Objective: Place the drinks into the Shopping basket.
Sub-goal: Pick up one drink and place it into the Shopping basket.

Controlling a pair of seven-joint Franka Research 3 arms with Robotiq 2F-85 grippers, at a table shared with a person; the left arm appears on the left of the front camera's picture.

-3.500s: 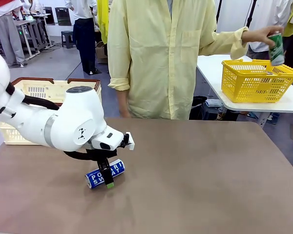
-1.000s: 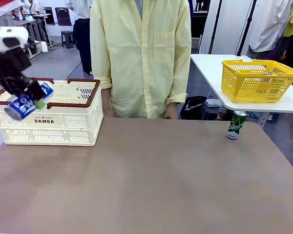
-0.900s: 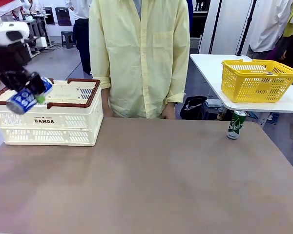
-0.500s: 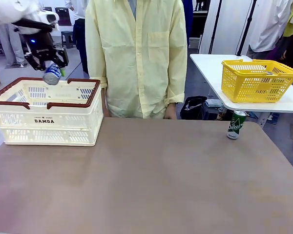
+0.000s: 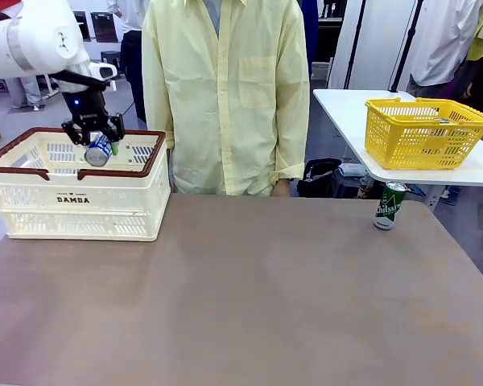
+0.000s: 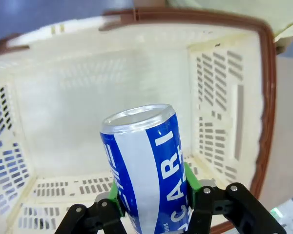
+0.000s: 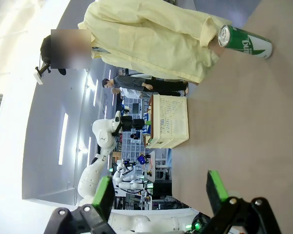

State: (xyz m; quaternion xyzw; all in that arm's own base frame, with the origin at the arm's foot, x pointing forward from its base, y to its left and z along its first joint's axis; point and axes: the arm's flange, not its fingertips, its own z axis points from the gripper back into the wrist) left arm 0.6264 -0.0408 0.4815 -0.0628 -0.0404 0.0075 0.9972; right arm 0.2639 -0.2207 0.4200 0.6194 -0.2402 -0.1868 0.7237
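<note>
Holding the blue can clamped in my left gripper over the Shopping basket, long axis tilted toward its floor, I see the green can upright far right, nearer my wide-open right gripper

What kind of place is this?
Probably a robotics lab staging a shopping task: the left gripper holds a blue drink can over a cream Shopping basket, with a yellow mesh basket nearby.

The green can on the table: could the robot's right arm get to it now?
Probably yes. The right gripper is open and empty, and the green can stands upright by itself at the right of the table, with nothing beside it.
</note>
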